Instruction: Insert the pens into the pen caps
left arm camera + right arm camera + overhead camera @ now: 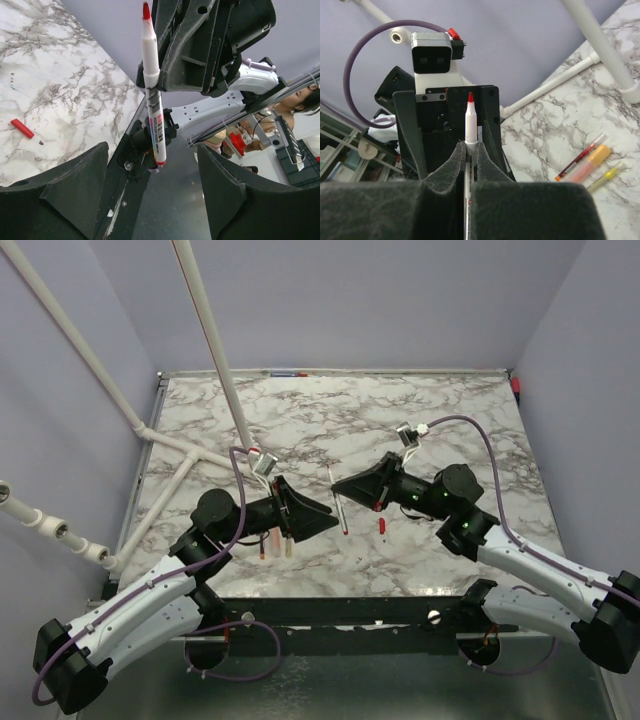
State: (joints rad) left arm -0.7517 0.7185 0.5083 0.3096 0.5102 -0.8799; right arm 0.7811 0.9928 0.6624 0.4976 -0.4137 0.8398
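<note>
My right gripper [338, 489] [470, 148] is shut on a white pen [337, 502] [151, 85] [471, 127] with a bare red tip, held off the marble table [420, 420]. My left gripper [318, 520] [152, 152] faces it from the left, open and with nothing between its fingers. In the left wrist view the pen's rear end hangs just ahead of the open jaws. A red pen cap [382, 525] [22, 128] lies on the table below the right gripper. Three more pens, red [579, 161], orange [595, 158] and yellow [606, 176], lie side by side under the left arm [275, 542].
A white pipe frame [215, 350] rises from the table's left side and slants over the back left. The table's dark front rail [340, 615] runs between the two arm bases. Purple cables [480, 435] loop off both wrists.
</note>
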